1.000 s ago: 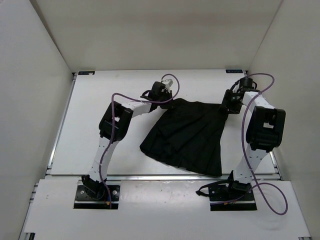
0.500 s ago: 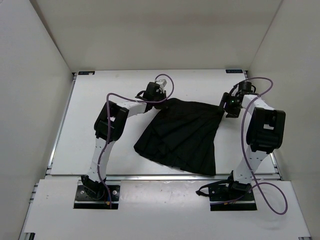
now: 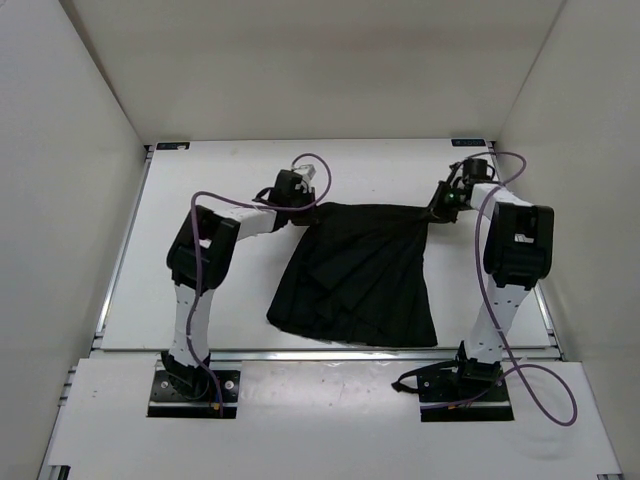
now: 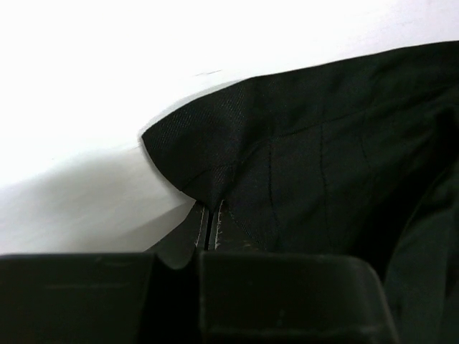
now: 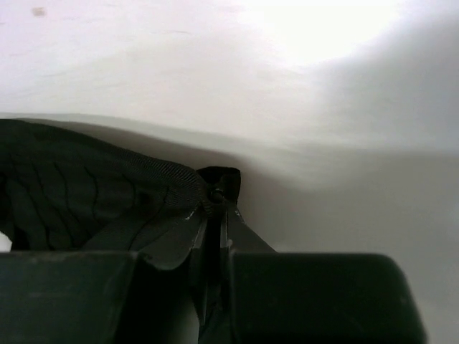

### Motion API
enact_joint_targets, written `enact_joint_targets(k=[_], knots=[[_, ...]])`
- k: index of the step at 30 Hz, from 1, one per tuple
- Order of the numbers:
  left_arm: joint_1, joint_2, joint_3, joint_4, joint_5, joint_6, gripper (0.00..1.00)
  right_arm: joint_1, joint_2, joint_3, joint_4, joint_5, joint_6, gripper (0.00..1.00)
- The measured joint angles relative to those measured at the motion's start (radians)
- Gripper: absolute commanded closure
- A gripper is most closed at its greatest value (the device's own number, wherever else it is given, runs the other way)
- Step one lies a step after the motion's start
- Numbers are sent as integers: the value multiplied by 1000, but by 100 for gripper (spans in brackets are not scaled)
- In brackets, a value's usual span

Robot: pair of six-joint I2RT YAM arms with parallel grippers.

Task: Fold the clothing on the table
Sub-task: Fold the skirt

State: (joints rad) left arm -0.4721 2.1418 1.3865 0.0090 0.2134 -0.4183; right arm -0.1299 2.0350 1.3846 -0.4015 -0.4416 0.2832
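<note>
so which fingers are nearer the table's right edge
Right. The right fingers pinch the skirt's far right corner, close to the table's right edge; the left fingers pinch the far left corner, nearer mid-table.

Plain white back wall (image 3: 320, 60) across the top of the frame. White left wall (image 3: 50, 200) and right wall (image 3: 590, 100) slant in at the sides. Bright, even light, soft shadows only. A white board (image 3: 320, 410) spans the bottom.
</note>
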Motion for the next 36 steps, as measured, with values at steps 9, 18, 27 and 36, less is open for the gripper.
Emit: enact_joint_targets(k=[9, 18, 27, 36], knots=[[175, -220, -100, -17, -29, 50, 100, 153, 38, 317, 2, -123, -1, 100], [222, -218, 1, -76, -49, 114, 100, 187, 229, 588, -26, -189, -3, 100], [226, -120, 261, -232, -50, 150, 100, 187, 366, 916, -258, -155, -55, 100], [43, -615, 352, -202, -223, 368, 100, 188, -382, 737, -148, -43, -164, 100]])
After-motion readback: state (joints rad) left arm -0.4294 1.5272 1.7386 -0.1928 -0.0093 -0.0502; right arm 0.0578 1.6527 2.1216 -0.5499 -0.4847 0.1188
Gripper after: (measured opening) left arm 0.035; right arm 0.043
